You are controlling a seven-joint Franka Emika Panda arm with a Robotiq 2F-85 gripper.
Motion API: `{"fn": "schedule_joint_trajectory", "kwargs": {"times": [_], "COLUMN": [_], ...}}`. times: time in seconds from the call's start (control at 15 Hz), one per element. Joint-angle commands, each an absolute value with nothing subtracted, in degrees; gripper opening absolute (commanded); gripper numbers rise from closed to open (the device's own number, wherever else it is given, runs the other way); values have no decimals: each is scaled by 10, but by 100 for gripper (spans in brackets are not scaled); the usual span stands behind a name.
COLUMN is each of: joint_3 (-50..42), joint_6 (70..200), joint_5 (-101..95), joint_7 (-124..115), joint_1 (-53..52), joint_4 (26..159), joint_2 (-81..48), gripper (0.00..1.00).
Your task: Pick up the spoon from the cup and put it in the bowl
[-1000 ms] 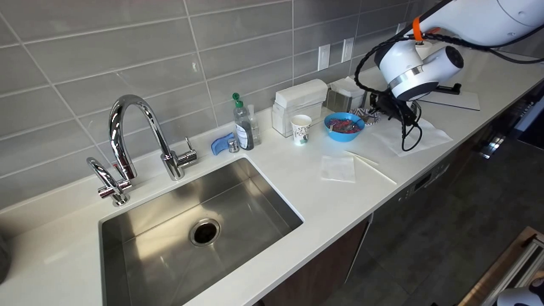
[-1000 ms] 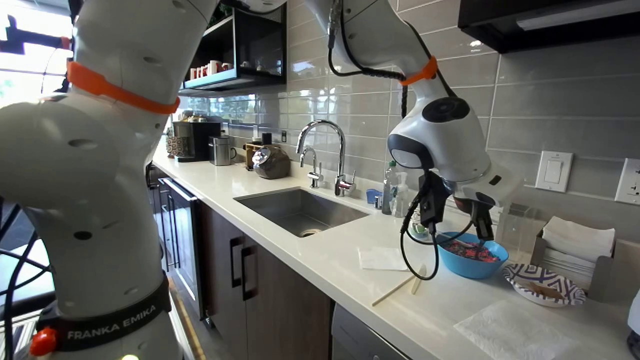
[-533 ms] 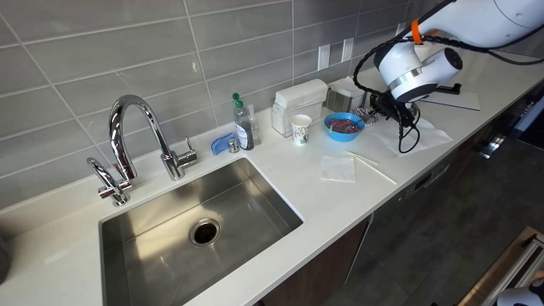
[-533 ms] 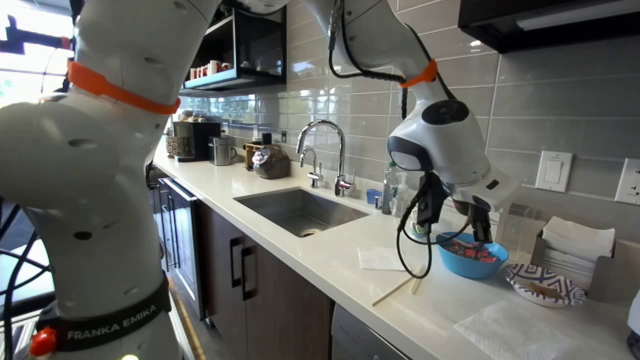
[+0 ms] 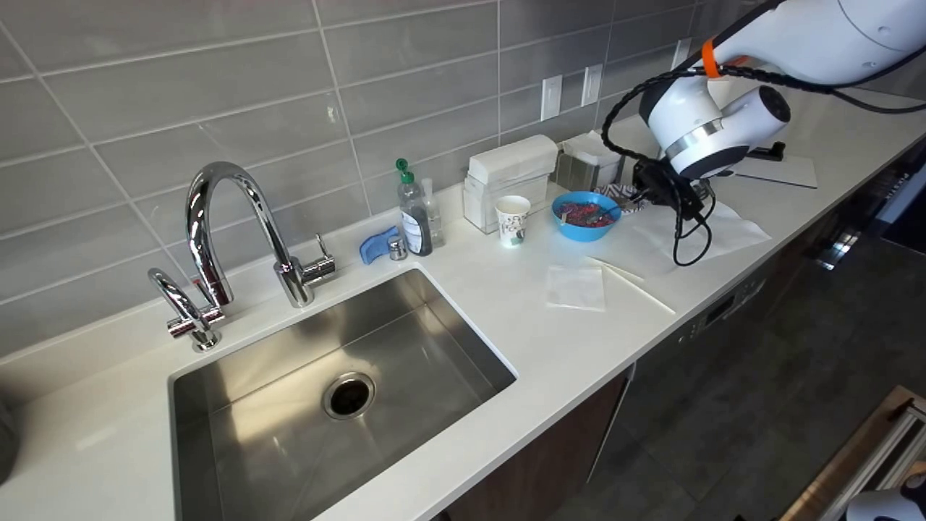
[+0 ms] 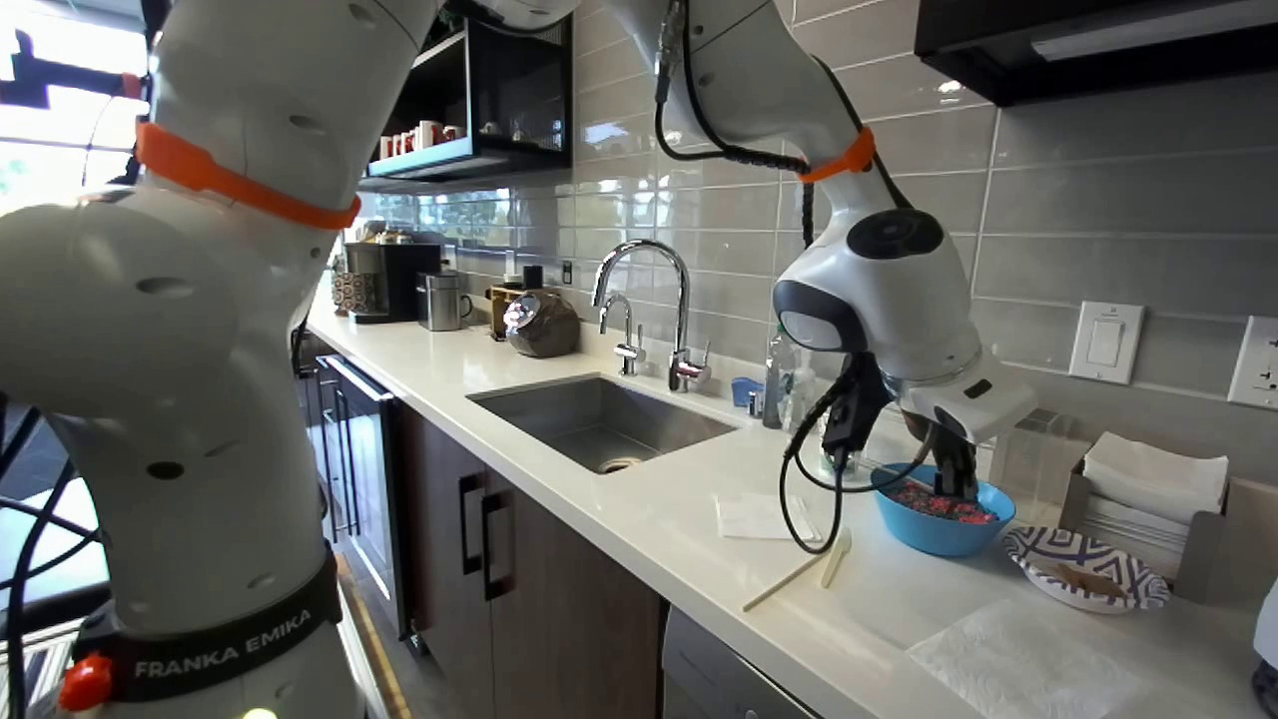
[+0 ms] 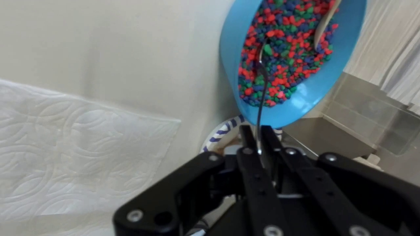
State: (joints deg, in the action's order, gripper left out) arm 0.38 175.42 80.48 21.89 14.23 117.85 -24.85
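Observation:
The bright blue bowl (image 5: 584,233) stands on the counter and holds red, blue and green pebbles; it also shows in an exterior view (image 6: 934,534) and in the wrist view (image 7: 231,49). A thin metal spoon (image 7: 264,85) leans over the bowl's rim, its far end among the pebbles. My gripper (image 7: 257,127) is opening slightly around the spoon's handle just outside the rim, with the handle between the fingertips. In an exterior view the gripper (image 6: 956,494) is low over the bowl. The pale paper cup (image 5: 512,221) stands upright beside the bowl; no spoon shows in it.
A wooden utensil (image 7: 325,23) lies in the bowl. A patterned paper bowl (image 6: 1058,544) and a napkin holder (image 6: 1193,549) stand close by. Wooden sticks (image 6: 784,584), a small napkin (image 5: 575,287), a larger sheet (image 6: 1018,659) and a soap bottle (image 5: 414,217) are around. The sink's edge (image 5: 463,329) is nearby.
My gripper has moved down a little toward the bowl, and its hanging cable has swung. The bowl and the cup stay where they were.

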Motion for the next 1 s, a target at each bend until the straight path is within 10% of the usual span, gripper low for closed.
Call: {"fn": "schedule_joint_trajectory", "kwargs": {"times": [0.0,0.53,0.93], "joint_3": [-11,-17,-47], "joint_6": [1735,1731,1672], "joint_5": [769,718,628], "joint_7": [182,145,73], "joint_1": [139,135,115], "joint_4": [1200,1214,1264], "joint_2": [-268,-263,-194], "gripper": [44,100,100]}}
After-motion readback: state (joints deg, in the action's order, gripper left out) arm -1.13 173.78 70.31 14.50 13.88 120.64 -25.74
